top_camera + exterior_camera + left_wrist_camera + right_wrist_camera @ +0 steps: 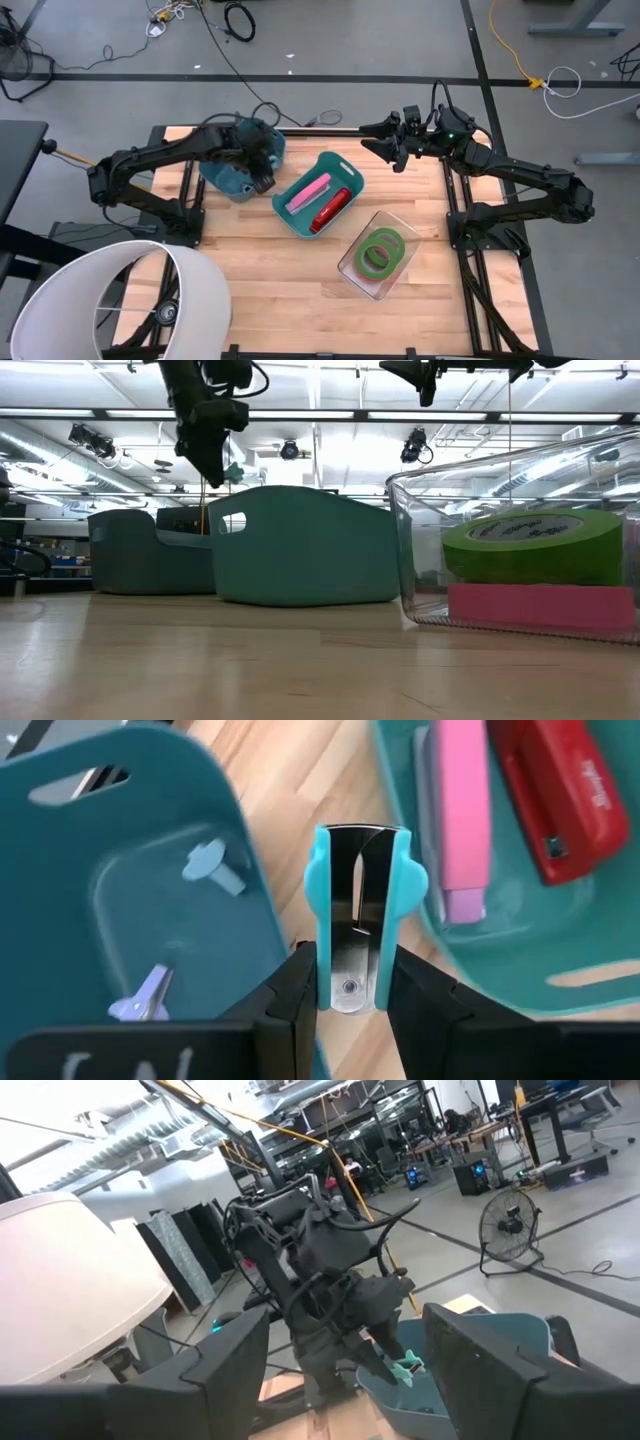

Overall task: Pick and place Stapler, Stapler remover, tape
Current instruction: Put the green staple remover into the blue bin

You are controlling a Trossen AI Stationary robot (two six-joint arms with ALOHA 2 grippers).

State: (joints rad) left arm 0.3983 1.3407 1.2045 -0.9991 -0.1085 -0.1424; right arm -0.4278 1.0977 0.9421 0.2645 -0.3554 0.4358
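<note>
Wooden tabletop (260, 290) under left gripper (350, 982) clamping teal staple remover (358, 910), right gripper (385, 148) spread.

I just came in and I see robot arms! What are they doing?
The left gripper is pinching a light-blue staple remover and holding it up in the air between two teal bins. One bin has two more small removers in it. The other bin holds a pink stapler and a red stapler. Two tape rolls sit in a clear box. The right gripper waits open, up high at the back of the table.
</note>
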